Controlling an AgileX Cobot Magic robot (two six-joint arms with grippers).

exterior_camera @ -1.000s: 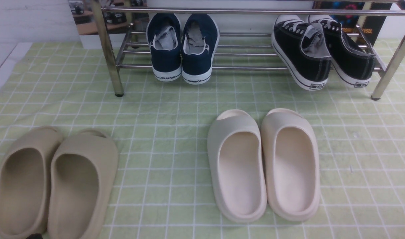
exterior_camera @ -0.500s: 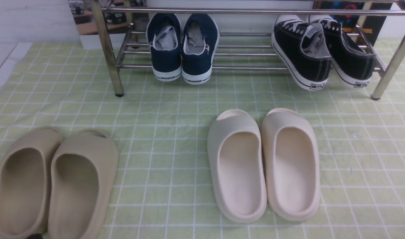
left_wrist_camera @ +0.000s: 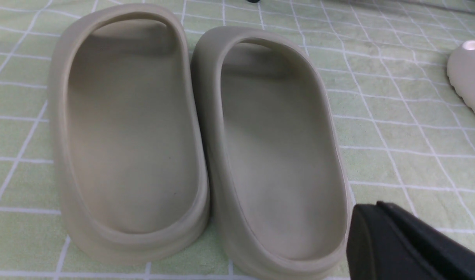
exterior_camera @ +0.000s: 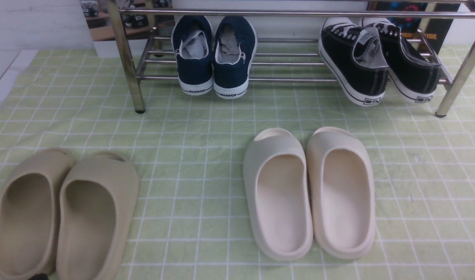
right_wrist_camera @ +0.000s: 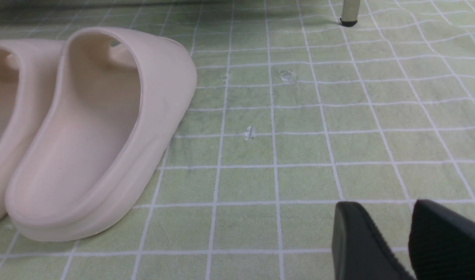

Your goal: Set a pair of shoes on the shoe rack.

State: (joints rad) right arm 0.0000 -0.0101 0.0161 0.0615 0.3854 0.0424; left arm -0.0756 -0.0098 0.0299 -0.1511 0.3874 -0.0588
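Note:
The two navy slip-on shoes [exterior_camera: 214, 74] stand side by side on the lower bars of the chrome shoe rack [exterior_camera: 291, 13], left of its middle. Their "WARRIOR" heels hang over the front bar. My left gripper [left_wrist_camera: 371, 206] is shut and empty, low at the near left beside the heel of a beige slide [left_wrist_camera: 276, 155]. Only a black tip of it shows at the bottom edge of the front view [exterior_camera: 39, 277]. My right gripper [right_wrist_camera: 393, 210] is slightly open and empty, low over the cloth to the right of the cream slides [right_wrist_camera: 101, 128].
Black lace-up sneakers [exterior_camera: 377, 62] lie tilted on the rack's right end. Beige slides [exterior_camera: 62, 214] sit at the near left and cream slides [exterior_camera: 311, 190] in the middle of the green checked cloth [exterior_camera: 190, 128]. A rack leg [right_wrist_camera: 349, 11] stands ahead of the right gripper.

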